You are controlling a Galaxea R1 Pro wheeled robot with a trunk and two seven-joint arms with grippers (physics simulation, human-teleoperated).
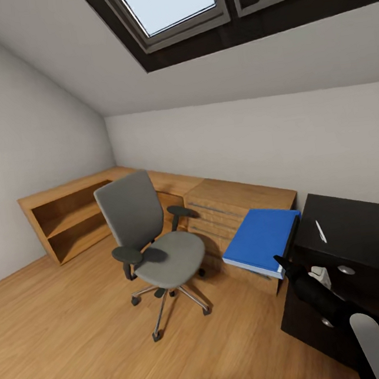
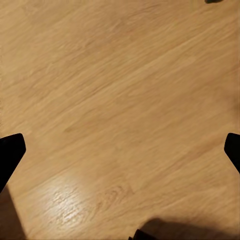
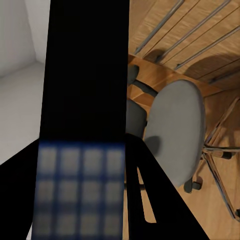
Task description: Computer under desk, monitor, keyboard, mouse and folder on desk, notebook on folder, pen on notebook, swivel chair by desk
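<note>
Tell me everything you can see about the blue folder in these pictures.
The folder is a bright blue flat binder with white page edges along its lower side and a black spine. It is off the swivel chair, whose seat is bare. It hangs tilted in the air in front of the light wooden dresser, beside the black desk. The right end effector grips it at its lower corner; the right wrist view shows the spine between the fingers.

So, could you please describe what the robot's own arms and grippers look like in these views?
In the head view the right arm is glossy black with a pale grey-white outer link and a white fitting near the wrist. The right gripper has flat black fingers, and the left gripper shows black fingertips. No cables or markings are discernible.
</note>
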